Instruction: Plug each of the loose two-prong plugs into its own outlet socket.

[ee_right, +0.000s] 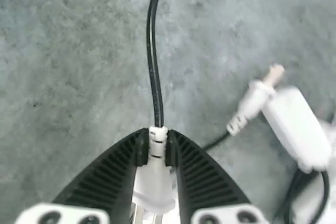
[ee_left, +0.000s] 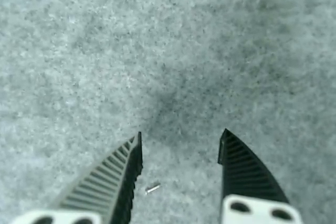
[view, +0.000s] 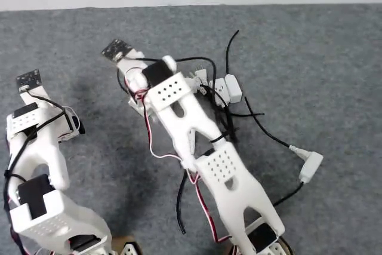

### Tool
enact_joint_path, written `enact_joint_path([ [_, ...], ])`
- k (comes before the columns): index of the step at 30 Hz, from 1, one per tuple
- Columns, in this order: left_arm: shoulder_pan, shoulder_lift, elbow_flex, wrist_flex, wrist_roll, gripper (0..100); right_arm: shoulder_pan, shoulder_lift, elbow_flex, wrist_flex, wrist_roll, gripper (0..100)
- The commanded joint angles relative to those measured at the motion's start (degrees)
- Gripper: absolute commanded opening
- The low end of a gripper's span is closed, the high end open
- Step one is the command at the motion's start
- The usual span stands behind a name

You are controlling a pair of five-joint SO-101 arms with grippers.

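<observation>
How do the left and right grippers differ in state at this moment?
The left gripper is open with nothing between its fingers; the right gripper is shut on a white plug. The left gripper hangs over grey carpet, while the right gripper has the plug's black cord running out from it and a white adapter lying nearby. Both have black ribbed fingers.

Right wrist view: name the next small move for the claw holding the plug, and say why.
Probably carry the plug across to the white socket lying nearby: the right claw is shut on the plug, which sits apart from that socket.
</observation>
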Motion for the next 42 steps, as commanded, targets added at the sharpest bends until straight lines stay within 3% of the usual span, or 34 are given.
enact_joint_path([
  [1, 0.2, -0.4, -2.1, 0.4, -0.4, 22, 0.6, -12.7, 10.2, 2.5, -2.8, 0.8],
  [8, 0.2, -0.4, -2.1, 0.4, -0.4, 22, -3.9, -19.3, 28.0, 2.2, -11.9, 0.8],
  [15, 0.2, -0.4, -2.1, 0.4, -0.4, 22, -5.7, -19.3, 40.1, -6.8, -18.1, 0.9],
  [18, 0.2, -0.4, -2.1, 0.4, -0.5, 22, -5.7, -19.3, 45.0, -13.1, -17.9, 0.9],
  [22, 0.2, -0.4, -2.0, 0.4, -0.5, 22, -5.7, -19.2, 50.0, -21.7, -12.1, 1.3],
  [24, 0.2, -0.4, -2.0, 0.4, -0.5, 22, -5.6, -19.2, 51.3, -23.3, -11.6, 5.8],
  [28, 0.2, -0.4, -2.0, 0.4, -0.5, 22, -5.5, -19.5, 51.6, -23.5, -11.3, 17.4],
  [35, 0.2, -0.4, -2.0, 0.4, -0.5, 22, -5.7, -26.1, 47.2, -17.3, -8.9, 17.9],
  [37, 0.2, -0.4, -2.0, 0.4, -0.5, 22, -5.7, -28.5, 47.2, -15.0, -8.9, 14.9],
  [40, 0.2, -0.4, -2.0, 0.4, -0.5, 22, -5.8, -29.7, 48.8, -12.1, -9.0, 1.7],
  [42, 0.2, -0.4, -2.0, 0.4, -0.5, 22, -5.9, -29.5, 50.4, -10.9, -9.0, 2.0],
])
